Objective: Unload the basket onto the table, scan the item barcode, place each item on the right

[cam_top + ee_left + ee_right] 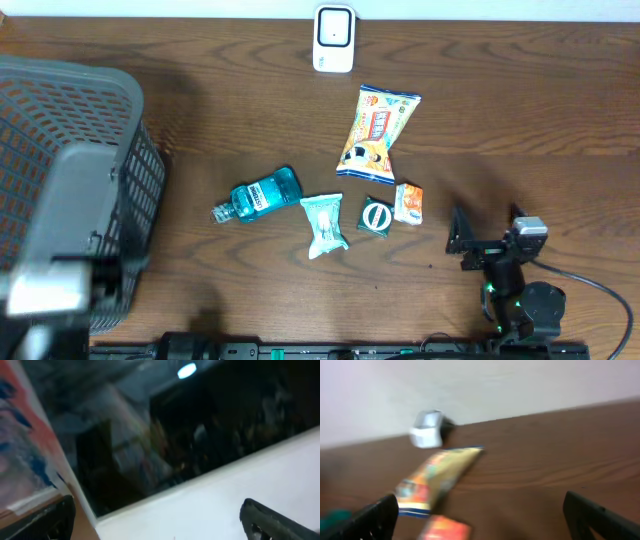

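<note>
Seen from above, a white scanner [333,38] stands at the far edge of the wooden table [520,110]. The goods lie loose mid-table. A yellow snack bag [377,130] is nearest the scanner. Below it run a blue bottle [258,195], a teal packet [324,224], a green packet [376,216] and, just beside that, an orange packet [408,203]. The right gripper [458,240] sits near the orange packet, fingers spread, empty. A grey basket [90,120] fills the left side.

The left wrist view is badly blurred. The left gripper [160,525] has its fingers wide apart with nothing between them.

The right wrist view is also soft. The snack bag [437,480] lies ahead on the table, with the scanner [427,435] beyond it.
</note>
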`<state>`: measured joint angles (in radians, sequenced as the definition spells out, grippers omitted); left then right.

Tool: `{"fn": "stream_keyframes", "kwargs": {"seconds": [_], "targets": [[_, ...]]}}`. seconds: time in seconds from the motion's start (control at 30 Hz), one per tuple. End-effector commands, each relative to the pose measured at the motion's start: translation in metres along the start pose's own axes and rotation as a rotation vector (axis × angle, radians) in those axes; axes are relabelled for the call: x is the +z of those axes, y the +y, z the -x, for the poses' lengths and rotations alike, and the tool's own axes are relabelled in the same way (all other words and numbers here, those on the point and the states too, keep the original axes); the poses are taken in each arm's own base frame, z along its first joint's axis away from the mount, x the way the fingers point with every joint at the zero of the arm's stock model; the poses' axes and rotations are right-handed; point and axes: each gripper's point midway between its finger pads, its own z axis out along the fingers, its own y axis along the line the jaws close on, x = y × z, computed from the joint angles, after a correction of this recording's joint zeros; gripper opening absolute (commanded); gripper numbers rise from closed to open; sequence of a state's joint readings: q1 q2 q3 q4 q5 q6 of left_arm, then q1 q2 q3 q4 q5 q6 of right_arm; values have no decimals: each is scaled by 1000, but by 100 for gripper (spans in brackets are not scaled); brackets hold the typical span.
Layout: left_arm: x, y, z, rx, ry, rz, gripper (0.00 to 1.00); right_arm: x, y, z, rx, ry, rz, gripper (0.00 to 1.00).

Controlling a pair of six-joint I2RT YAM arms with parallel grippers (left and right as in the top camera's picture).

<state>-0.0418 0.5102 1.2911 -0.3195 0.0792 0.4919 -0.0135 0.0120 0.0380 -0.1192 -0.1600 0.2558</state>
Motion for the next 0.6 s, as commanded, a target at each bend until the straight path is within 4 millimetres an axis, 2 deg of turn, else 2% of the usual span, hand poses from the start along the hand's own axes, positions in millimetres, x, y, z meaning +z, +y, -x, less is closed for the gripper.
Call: {"fn": "stream_keyframes", "kwargs": {"seconds": [0.0, 0.07, 0.2, 0.27, 0.33, 0.4, 0.43, 0.5, 0.53, 0.57], "targets": [[-17, 2, 18, -186, -65, -7, 98, -4, 35, -8, 355, 81, 193, 99], [-24, 4, 22, -280, -82, -6, 98, -7, 49, -10, 427, 120, 268, 99], [-32, 4, 27, -325, -106, -9, 98, -17, 75, -15, 544, 216, 409, 99], [-30, 2, 24, -328, -99, -17, 98, -20, 79, -18, 563, 242, 430, 86], [-27, -2, 18, -334, -92, -32, 98, -22, 83, -22, 590, 273, 447, 86], [-23, -6, 14, -341, -94, -47, 98, -24, 85, -23, 648, 298, 454, 77], [-20, -9, 11, -345, -95, -56, 98, -24, 85, -23, 689, 312, 450, 77], [-15, -14, 5, -351, -94, -70, 98, -24, 85, -24, 740, 326, 441, 87], [-13, -16, 2, -351, -91, -73, 98, -23, 85, -24, 741, 328, 440, 99], [-11, -18, -2, -347, -86, -74, 98, -23, 85, -24, 714, 323, 443, 99]]}}
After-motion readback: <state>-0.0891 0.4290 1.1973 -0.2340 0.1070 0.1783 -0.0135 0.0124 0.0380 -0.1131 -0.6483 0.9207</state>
